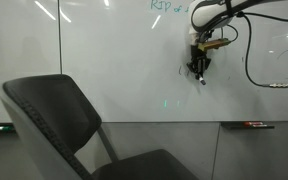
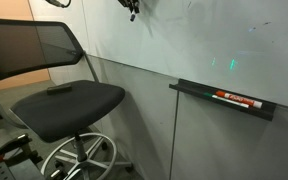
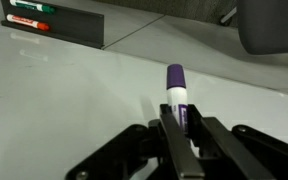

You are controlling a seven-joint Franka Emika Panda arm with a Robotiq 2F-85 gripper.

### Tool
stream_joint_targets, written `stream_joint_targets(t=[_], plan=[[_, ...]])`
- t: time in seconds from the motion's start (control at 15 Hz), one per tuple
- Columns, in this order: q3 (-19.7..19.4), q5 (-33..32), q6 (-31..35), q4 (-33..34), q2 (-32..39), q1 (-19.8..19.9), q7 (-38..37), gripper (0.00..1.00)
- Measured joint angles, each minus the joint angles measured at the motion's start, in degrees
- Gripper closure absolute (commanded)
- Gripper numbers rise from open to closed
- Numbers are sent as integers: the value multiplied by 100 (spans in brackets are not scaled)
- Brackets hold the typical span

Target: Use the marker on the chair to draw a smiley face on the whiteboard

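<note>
Black two-fingered claw (image 3: 184, 128) fills the bottom of the wrist view, its fingers (image 3: 210, 140) closed tight on the slim marker with a purple end and a white band (image 3: 176, 85), which juts forward over the large glossy whiteboard (image 3: 64, 95); whether the tip touches the board cannot be told from here. In an exterior view the claw (image 1: 200, 70) hangs from an arm cut off by the upper right corner, and the marker (image 1: 203, 81) points down and to the right, close against the whiteboard (image 1: 124, 60) just below green handwriting (image 1: 167, 6) that the top edge clips. In an exterior view only a dark scrap of the claw (image 2: 132, 9) shows at the upper border. The smiley face is too faint to make out in any view. The dark grey padded chair with a pale shell edge (image 1: 54, 115) stands well apart from the claw, low on the opposite side, partly out of frame. A dark ledge tray (image 2: 189, 88) below the board holds a red-and-white marker (image 2: 236, 99).
</note>
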State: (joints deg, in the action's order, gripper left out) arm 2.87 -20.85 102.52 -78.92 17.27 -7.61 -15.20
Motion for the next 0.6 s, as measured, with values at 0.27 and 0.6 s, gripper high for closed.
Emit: stream_joint_targets(t=[0.27, 0.6], plan=[[-11, -1, -31, 95, -58, 0, 74, 94], [55, 422, -677, -441, -704, 2, 78, 94]])
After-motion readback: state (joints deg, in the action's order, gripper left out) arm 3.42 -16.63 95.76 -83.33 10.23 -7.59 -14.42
